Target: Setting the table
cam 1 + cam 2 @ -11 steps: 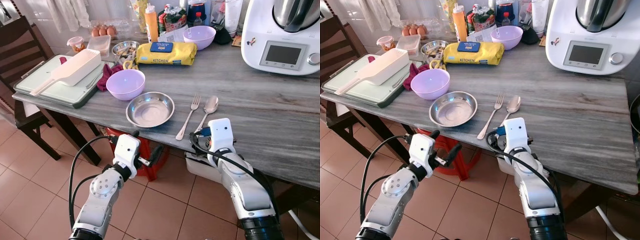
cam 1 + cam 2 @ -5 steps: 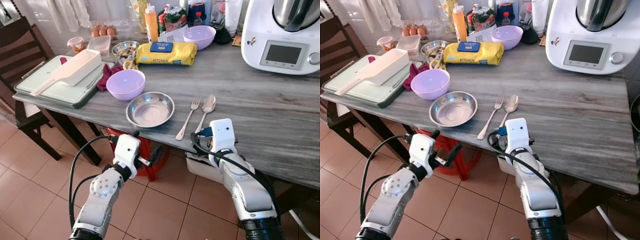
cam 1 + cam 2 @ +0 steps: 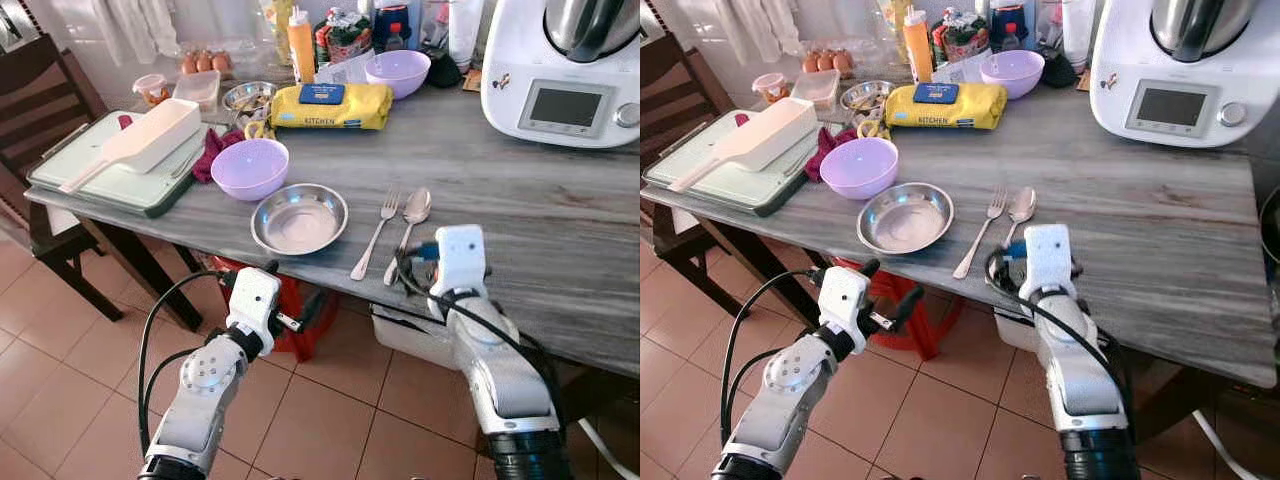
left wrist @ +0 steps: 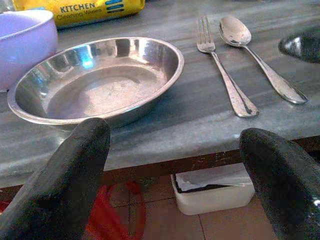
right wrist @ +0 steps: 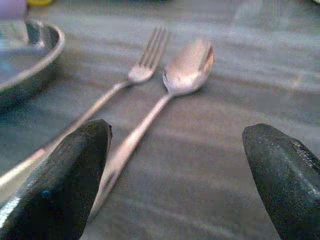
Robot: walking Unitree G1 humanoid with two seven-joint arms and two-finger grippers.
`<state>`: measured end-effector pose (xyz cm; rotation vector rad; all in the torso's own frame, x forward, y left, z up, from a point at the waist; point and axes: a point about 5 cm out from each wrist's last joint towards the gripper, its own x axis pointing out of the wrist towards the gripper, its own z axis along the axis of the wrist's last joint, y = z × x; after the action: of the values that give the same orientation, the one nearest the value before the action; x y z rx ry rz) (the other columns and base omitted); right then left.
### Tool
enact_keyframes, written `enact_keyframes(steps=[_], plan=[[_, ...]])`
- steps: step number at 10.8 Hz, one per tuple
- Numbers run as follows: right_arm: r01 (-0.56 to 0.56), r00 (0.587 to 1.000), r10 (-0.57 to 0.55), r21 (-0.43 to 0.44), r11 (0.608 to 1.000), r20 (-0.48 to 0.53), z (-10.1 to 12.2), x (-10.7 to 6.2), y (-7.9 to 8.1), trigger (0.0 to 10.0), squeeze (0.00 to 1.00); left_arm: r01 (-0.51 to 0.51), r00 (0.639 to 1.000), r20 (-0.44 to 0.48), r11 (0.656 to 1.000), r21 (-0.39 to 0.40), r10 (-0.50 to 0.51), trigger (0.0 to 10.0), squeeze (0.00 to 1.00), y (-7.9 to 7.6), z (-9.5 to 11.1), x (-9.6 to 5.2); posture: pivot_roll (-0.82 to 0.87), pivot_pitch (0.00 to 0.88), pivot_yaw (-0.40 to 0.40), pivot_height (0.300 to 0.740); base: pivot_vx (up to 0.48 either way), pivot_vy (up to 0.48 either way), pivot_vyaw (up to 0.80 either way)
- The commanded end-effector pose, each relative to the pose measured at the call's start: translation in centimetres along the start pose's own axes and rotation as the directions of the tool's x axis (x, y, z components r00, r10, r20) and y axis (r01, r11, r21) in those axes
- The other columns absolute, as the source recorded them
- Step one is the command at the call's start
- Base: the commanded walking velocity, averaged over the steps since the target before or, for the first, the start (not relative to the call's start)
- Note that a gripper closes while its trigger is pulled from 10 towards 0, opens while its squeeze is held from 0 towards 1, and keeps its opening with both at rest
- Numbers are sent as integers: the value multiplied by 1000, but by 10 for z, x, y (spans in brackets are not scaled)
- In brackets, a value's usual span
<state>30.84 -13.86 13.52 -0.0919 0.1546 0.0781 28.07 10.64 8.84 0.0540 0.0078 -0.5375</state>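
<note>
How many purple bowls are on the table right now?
2. One purple bowl sits just behind the steel dish near the front edge; the other purple bowl is at the back, behind the yellow wipes pack. Clutter there may hide more.

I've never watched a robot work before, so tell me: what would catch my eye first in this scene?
Probably the right gripper, open and low over the grey table's near edge, pointing at a spoon and fork lying side by side. Just left of them sits an empty steel dish, with a lilac bowl behind it. The left gripper, also open, hangs just in front of the table edge.
</note>
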Motion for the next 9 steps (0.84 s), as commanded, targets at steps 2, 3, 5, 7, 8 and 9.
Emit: enact_keyframes(steps=[2,3,5,7,8,9], plan=[[-19,996,17,26,999,85,16,0,5,10000,0,-1,1000,-6,1000,11,1,10000,0,3,0,0,-107,79,156,740,0,0,0],[-20,996,17,23,1000,92,17,0,5,10000,0,-2,1000,-6,1000,12,2,10000,0,3,0,0,-106,78,156,740,0,0,0],[-21,993,18,30,999,117,20,1,5,10000,0,-1,1000,-5,1000,15,1,10000,0,4,0,0,-104,75,158,740,0,0,0],[-30,973,24,25,999,230,38,-3,6,10000,0,2,1000,-3,1000,17,-2,10000,0,4,0,0,-105,71,161,740,0,0,0],[-63,947,57,9,998,315,50,-9,12,10000,0,5,1000,-2,1000,18,-5,10000,0,4,0,0,-105,74,161,740,0,0,0],[-78,932,67,16,997,357,55,-13,14,10000,0,4,1000,-3,1000,18,-4,10000,0,4,0,0,-105,75,161,740,0,0,0]])
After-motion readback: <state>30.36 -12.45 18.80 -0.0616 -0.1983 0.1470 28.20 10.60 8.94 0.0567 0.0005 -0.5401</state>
